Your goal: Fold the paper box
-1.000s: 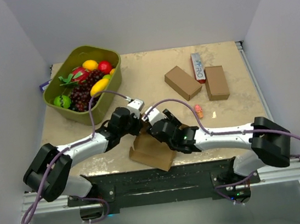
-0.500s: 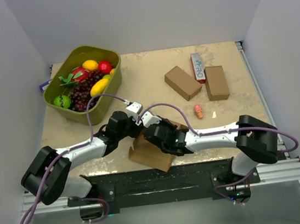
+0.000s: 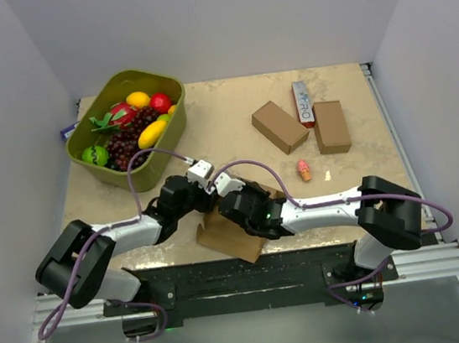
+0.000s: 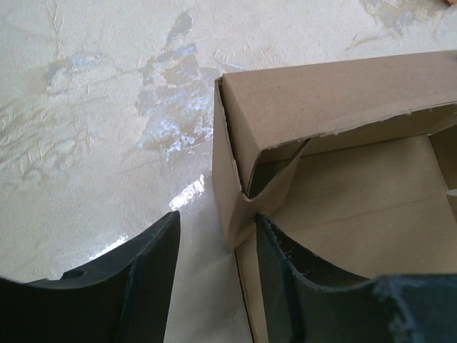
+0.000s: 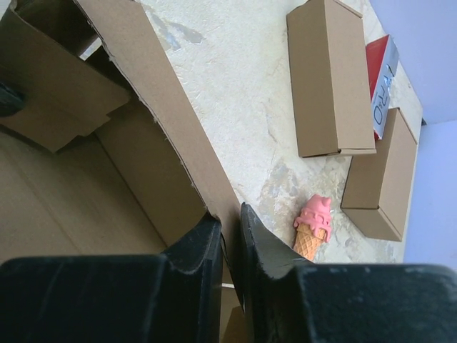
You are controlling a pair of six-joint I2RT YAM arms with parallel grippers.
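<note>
The paper box (image 3: 231, 235) is brown corrugated cardboard, lying open near the table's front edge between both arms. In the right wrist view my right gripper (image 5: 230, 227) is shut on the paper box's upright side wall (image 5: 175, 153), one finger inside and one outside. In the left wrist view my left gripper (image 4: 218, 232) is open, its jaws straddling the paper box's corner wall (image 4: 232, 196). A small side flap (image 4: 278, 182) leans inward there. From above, the left gripper (image 3: 201, 194) and the right gripper (image 3: 235, 198) meet over the box's far edge.
A green tub (image 3: 127, 130) of toy fruit stands at the back left. Two closed brown boxes (image 3: 279, 126) (image 3: 331, 126) and a white-and-red carton (image 3: 303, 103) lie at the back right. A pink ice-cream toy (image 3: 304, 168) lies just right of the grippers.
My right gripper has closed onto the box's wall. My left gripper has opened and let go of the corner. The box has barely moved.
</note>
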